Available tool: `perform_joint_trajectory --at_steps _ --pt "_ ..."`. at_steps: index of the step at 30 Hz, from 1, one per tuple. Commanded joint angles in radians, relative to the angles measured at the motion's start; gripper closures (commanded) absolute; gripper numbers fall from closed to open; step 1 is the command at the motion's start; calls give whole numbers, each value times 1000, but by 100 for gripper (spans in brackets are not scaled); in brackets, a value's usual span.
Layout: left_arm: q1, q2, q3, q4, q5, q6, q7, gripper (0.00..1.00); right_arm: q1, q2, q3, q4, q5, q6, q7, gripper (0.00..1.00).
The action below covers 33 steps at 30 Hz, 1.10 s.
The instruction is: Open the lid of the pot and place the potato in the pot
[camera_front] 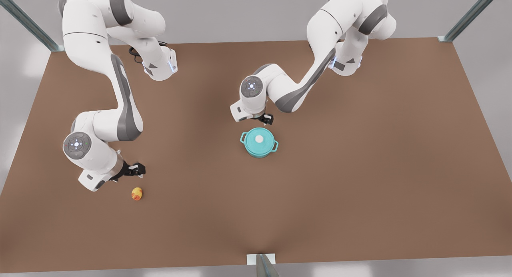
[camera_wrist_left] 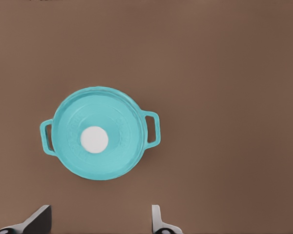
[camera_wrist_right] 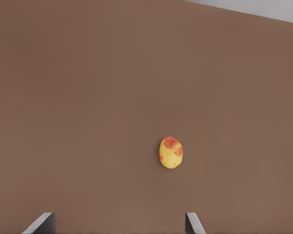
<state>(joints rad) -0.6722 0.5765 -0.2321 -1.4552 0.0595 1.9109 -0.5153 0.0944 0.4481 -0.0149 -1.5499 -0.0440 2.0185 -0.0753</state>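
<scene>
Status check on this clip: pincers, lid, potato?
Left pincer open, beside the pot, pot lid on. Right pincer open near the potato on the table. Nothing blocking.

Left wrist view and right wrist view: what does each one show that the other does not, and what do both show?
Left wrist view: the pot with the pot lid closed on it, beyond the open left gripper.

Right wrist view: the potato lying alone, beyond the open right gripper.

Both: the brown table and two spread fingertips, holding nothing.
</scene>
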Motion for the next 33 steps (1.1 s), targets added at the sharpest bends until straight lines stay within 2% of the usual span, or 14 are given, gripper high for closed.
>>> perform_joint_trajectory --at_steps 1,9,10,19,25,33 --pt "3 16 0 1 22 154 -626 0 1 60 0 39 -2 26 -24 0" --pt "16 62 0 -30 131 183 -506 0 -16 135 0 39 3 28 -20 0" --pt "13 69 2 -36 148 183 -511 0 -19 139 0 30 3 86 -27 0" --pt "13 112 7 -28 201 214 -512 0 -71 227 3 37 10 201 -66 0" --pt "16 148 10 -37 201 284 -517 0 -96 294 3 54 9 298 -93 0" --pt "13 161 10 -51 201 290 -522 2 -101 357 4 83 10 305 -103 0"
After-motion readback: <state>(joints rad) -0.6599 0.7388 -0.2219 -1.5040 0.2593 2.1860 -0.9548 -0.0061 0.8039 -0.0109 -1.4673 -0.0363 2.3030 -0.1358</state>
